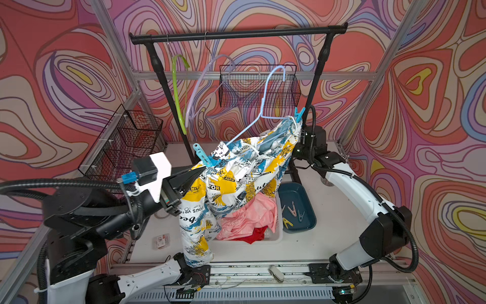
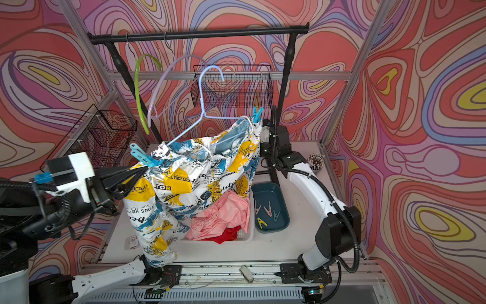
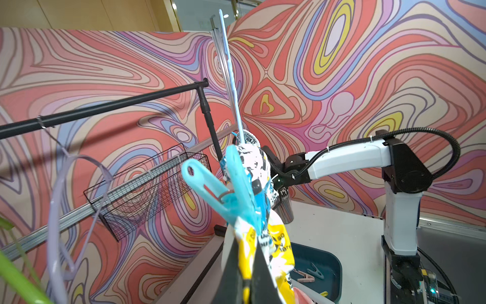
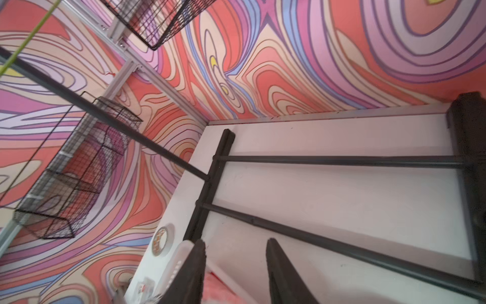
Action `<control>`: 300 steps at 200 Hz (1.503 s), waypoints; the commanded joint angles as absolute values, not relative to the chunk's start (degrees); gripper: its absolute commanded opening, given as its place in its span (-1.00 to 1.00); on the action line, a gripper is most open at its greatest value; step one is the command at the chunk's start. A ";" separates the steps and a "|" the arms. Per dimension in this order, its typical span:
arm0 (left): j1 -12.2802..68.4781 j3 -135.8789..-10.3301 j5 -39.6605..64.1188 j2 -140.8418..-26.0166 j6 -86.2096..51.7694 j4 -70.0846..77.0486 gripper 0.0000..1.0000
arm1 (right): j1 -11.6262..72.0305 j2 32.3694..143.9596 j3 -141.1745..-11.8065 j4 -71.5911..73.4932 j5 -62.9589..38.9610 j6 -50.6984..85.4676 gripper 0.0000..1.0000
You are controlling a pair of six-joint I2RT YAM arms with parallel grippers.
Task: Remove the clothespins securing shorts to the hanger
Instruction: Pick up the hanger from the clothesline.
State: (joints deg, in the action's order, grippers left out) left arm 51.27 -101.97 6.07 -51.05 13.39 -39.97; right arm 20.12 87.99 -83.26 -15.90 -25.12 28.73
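Nearest, at the left hand (image 1: 197, 175): clamped tight on a fold of the newspaper-print shorts (image 1: 236, 181), just below a light blue clothespin (image 1: 203, 155) biting the waistband onto the low end of the pale blue hanger (image 2: 200, 94). Hung on a slant, with one leg trailing down toward the front edge of the desk (image 1: 328, 237). Behind, in a white basket (image 1: 277, 233): pink shorts (image 1: 247, 214) heaped over red shorts (image 1: 253, 237). Just beside, in a teal tray (image 1: 295, 193): four loose clothespins (image 1: 292, 210). Farther back, at the hanger's raised end: a second blue clothespin (image 1: 299, 113), pinned on the waistband. Near it, the right hand (image 4: 235, 246): spread apart with nothing between, largely hidden behind the cloth in both top views. At the very back: a black rail (image 1: 236, 33) with a green hanger (image 1: 176, 86) and a lilac hanger (image 1: 201, 81).
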 commanded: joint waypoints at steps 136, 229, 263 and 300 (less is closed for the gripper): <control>43.68 -77.14 7.25 -48.16 16.16 2.27 -1.00 | 39.90 74.94 -67.03 -3.70 -23.61 43.21 -0.21; 26.11 -72.27 18.94 -53.47 8.25 18.03 -1.00 | 45.61 78.31 -62.16 5.61 -16.29 48.81 -0.21; 16.38 -69.81 27.69 -58.71 -2.72 31.14 -1.00 | 45.68 78.86 -62.08 5.88 -12.48 49.32 -0.21; 15.12 -70.96 30.32 -62.78 -4.17 35.73 -1.00 | 45.70 76.77 -60.63 3.30 -6.29 49.71 -0.20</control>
